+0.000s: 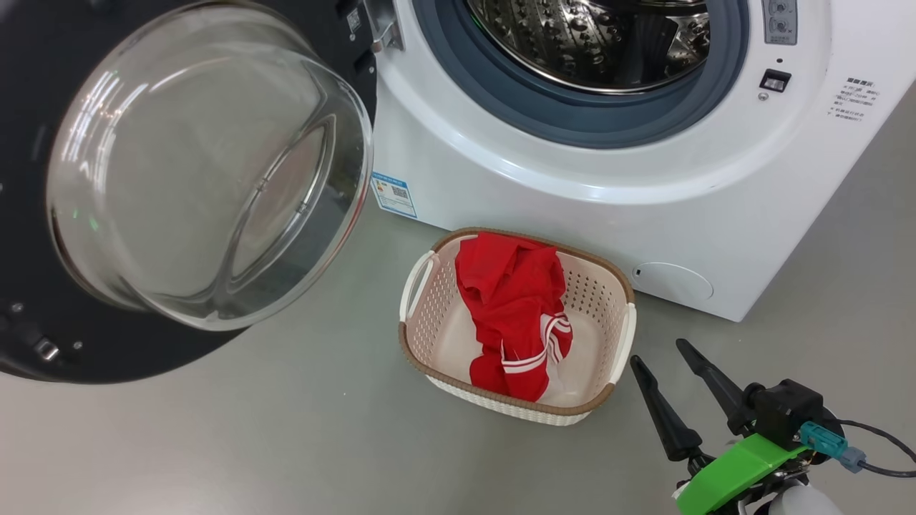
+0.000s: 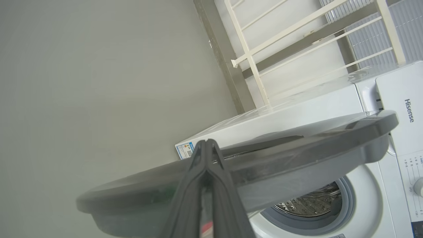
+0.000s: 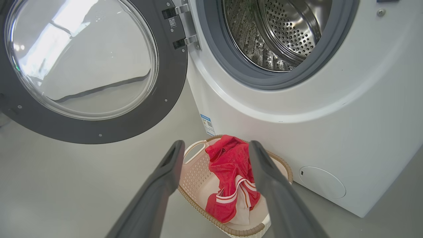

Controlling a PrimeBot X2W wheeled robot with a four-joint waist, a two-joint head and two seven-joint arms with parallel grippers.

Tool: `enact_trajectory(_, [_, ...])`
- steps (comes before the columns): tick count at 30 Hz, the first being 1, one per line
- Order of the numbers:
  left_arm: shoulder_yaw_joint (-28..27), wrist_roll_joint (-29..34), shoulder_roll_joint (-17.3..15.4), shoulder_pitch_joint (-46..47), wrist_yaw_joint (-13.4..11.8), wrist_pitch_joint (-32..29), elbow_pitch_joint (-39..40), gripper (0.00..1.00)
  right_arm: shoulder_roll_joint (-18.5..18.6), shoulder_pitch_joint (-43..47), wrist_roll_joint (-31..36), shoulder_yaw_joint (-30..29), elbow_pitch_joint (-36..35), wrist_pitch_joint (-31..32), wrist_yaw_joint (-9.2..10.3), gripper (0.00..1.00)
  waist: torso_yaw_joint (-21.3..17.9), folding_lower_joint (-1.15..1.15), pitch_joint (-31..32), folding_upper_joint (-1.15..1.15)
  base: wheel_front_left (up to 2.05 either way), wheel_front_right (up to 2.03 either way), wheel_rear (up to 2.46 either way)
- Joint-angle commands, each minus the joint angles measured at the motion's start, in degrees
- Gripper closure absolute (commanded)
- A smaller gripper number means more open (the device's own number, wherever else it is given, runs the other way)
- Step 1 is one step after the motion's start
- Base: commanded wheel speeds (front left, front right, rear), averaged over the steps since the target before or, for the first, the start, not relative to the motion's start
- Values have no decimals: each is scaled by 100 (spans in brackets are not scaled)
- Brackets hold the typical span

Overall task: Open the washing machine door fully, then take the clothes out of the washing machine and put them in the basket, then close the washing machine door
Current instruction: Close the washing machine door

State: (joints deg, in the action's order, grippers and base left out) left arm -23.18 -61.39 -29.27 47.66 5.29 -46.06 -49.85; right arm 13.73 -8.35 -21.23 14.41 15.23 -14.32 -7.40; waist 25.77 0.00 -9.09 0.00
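I judge the unloading done and the last step, closing the door, in hand. My right gripper hangs low over the floor with its fingers well apart and nothing between them. The basket sits just ahead of its tips and a little to their left, with the clothes lying inside it. The washing machine stands beyond the basket, above the fingertips as that wrist looks. The part of its drum I can see shows bare steel and no fabric.

My left gripper has its fingers pressed together and grips nothing. The washing machine door stands swung wide, its dark edge running crosswise right past those tips. I cannot tell whether they touch it.

The next move calls for the closed left fingers to press on the door's outer face and swing it round towards the opening until it latches. The right arm should keep out of the door's sweep.

Count: one washing machine, one door and one basket. There is one red bundle with white stripes; whether it is one garment or several, I cannot tell.
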Motion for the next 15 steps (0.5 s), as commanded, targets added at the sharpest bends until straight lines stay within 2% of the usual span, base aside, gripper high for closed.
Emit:
enact_trajectory(1, [-31,-107,-313,-36,88,-168,273,100,-2,-99,37,106,-150,-68,-9,0,16,0,24,0,0,0,0])
enact_trajectory(7, [193,-313,-206,-311,147,-1015,826,100,-22,-23,17,43,-154,-68,-9,0,2,0,101,0,0,0,0])
enact_trajectory(11, [427,-372,-193,-611,178,-1549,1385,100,-42,49,20,-11,-160,-68,-9,0,-20,0,158,0,0,0,0])
enact_trajectory(15, [575,-615,-30,-871,199,-1986,2067,100,-74,112,36,-67,-174,-68,-9,0,-74,0,210,0,0,0,0])
